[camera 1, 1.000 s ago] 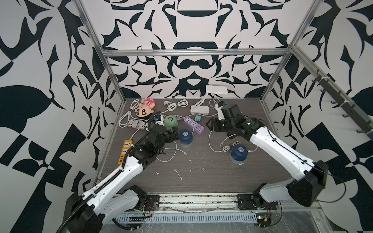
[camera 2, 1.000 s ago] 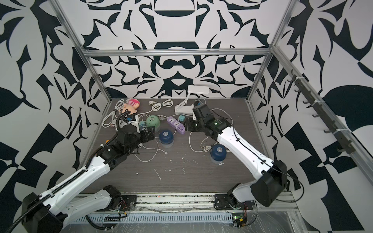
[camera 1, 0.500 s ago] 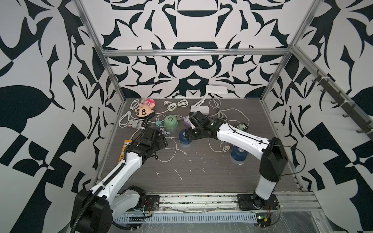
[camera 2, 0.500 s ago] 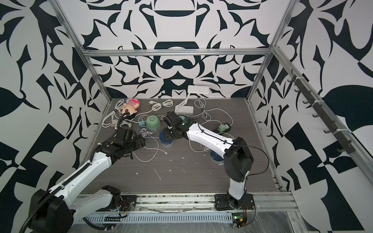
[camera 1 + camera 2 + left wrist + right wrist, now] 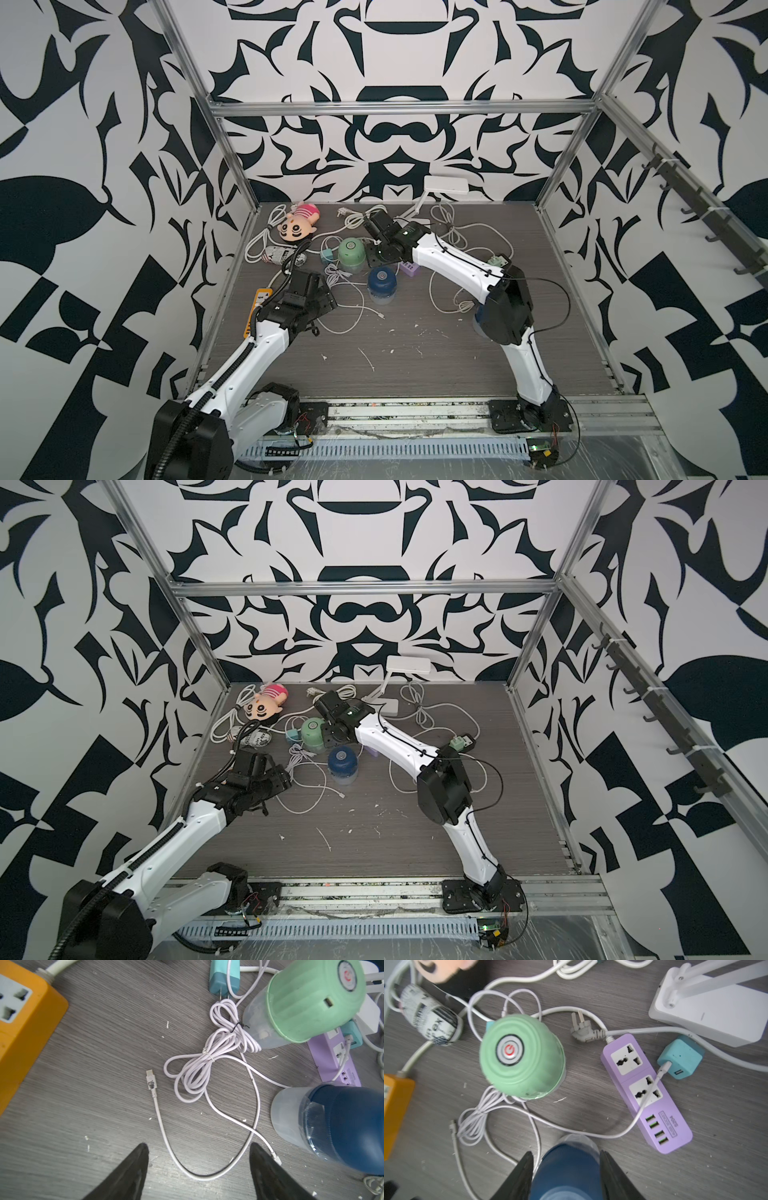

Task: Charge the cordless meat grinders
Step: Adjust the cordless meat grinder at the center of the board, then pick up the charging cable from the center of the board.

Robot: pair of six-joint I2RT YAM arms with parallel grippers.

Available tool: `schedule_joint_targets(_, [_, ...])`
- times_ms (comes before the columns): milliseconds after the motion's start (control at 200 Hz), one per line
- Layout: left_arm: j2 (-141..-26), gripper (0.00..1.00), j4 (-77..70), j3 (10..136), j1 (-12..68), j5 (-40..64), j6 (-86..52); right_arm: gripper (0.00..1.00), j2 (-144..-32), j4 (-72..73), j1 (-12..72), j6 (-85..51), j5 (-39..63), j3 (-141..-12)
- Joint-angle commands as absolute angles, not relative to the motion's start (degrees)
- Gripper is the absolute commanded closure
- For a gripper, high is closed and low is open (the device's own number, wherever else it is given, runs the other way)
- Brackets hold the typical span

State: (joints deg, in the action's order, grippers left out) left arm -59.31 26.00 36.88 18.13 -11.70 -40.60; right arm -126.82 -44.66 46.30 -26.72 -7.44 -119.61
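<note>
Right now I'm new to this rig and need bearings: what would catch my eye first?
The mint green grinder stands toward the back of the table amid tangled white cables, a navy blue grinder just in front of it. A purple power strip lies beside them, and a doll by the back wall.

The right pincer [image 5: 566,1153] has swung leftward across the back of the worktop [image 5: 415,365], away from the white desk lamp's base [image 5: 716,1018]. Its fingers now sit either side of the navy blue dome-topped grinder [image 5: 381,279] at frame centre. The left pincer [image 5: 197,1145] has drawn back from the mint-green dome-topped grinder [image 5: 351,251] toward the lower left.
</note>
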Motion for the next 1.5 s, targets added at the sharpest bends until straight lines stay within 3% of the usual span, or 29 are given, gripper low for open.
schedule_joint_targets(0, [-59.17, 0.21, 27.17, 36.09, 17.33, -12.55, -40.52, 0.46, -127.48, -48.73, 45.99, -25.45, -8.68, -122.48])
schedule_joint_targets(295, [-62.31, 0.22, 25.28, 36.26, 17.05, -11.66, -40.11, 0.48, -125.24, -45.74, 46.05, -26.43, -5.50, -115.52])
schedule_joint_targets(675, [-73.02, 0.38, 20.73, 38.69, 17.02, -8.37, -40.25, 0.51, -121.44, -44.23, 46.72, -27.63, -4.81, -109.93])
schedule_joint_targets(900, [-79.79, 0.30, 20.89, 42.81, 17.03, -11.22, -38.03, 0.50, -117.95, -44.08, 46.90, -27.34, -5.08, -110.17])
schedule_joint_targets(1225, [-89.47, 0.31, 20.26, 48.35, 17.03, -13.96, -34.33, 0.49, -110.80, -43.21, 47.18, -27.09, -4.86, -106.70])
schedule_joint_targets(1390, [-93.65, 0.38, 19.13, 50.29, 17.02, -14.07, -33.41, 0.49, -106.68, -41.91, 47.40, -27.07, -4.98, -103.18])
schedule_joint_targets(1495, [-94.81, 0.54, 19.56, 51.10, 17.04, -13.87, -32.68, 0.49, -104.09, -41.28, 47.44, -27.05, -5.40, -100.69])
